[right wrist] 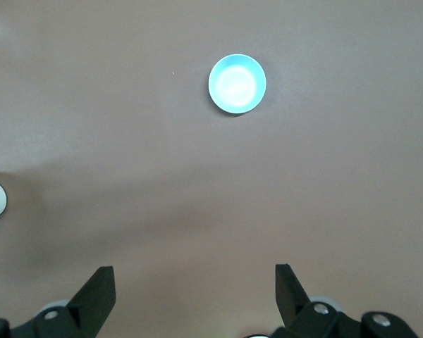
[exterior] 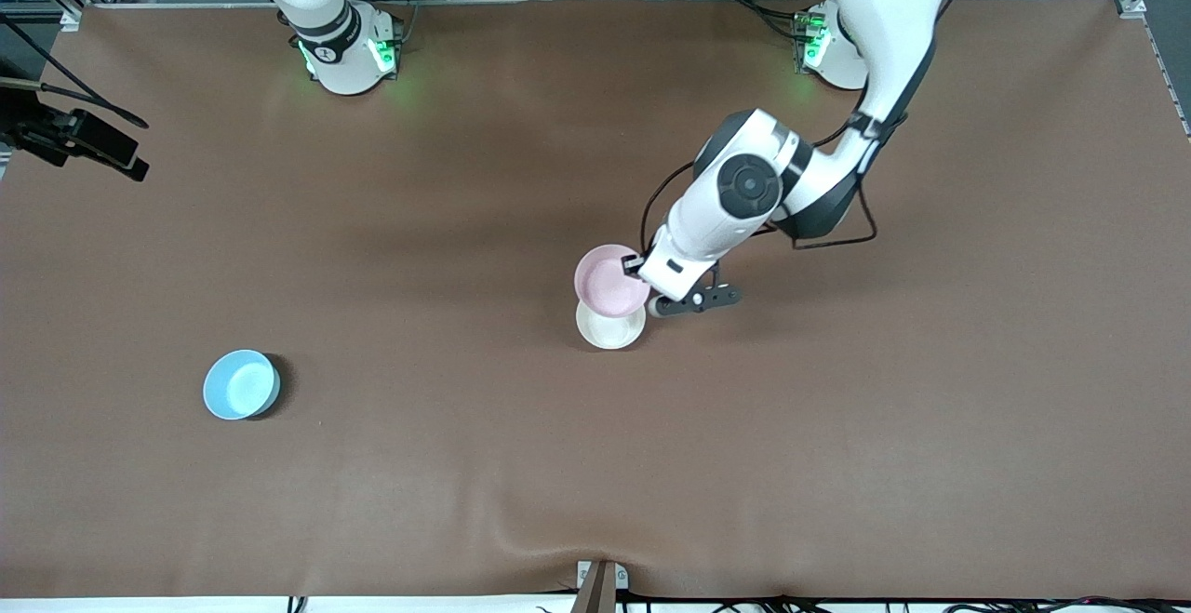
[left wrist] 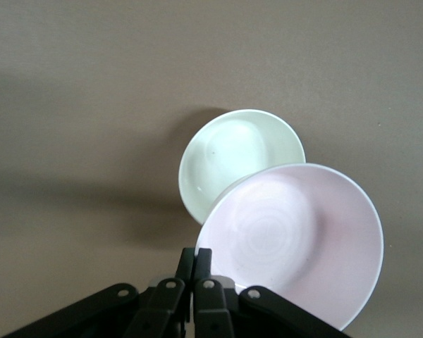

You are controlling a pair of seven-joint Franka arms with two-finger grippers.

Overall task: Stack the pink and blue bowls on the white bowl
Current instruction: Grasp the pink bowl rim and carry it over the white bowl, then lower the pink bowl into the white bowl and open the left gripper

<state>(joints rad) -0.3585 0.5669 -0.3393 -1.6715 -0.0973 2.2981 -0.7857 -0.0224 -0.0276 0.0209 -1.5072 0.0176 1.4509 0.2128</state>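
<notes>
Pinched tight on the rim of the pale pink glossy round bowl [exterior: 609, 279], the left gripper [exterior: 636, 266] holds that bowl in the air, partly over the plain glossy white round bowl [exterior: 610, 327]. In the left wrist view the gripper's two black fingers [left wrist: 194, 271] press together on the pink bowl's edge [left wrist: 296, 239], and the white bowl [left wrist: 233, 155] shows below it, partly covered and offset rather than centred under it. That white bowl stands upright on the brown table cover [exterior: 837, 427], about midway along the table. Well apart from it, toward the right arm's end of the table and a little nearer the front camera, the light sky-blue glossy round bowl [exterior: 241, 384] sits upright and alone. Spread wide and holding nothing, the right gripper [right wrist: 194, 296] hangs high over the table with the blue bowl [right wrist: 237, 84] in its wrist view; the right arm waits.
</notes>
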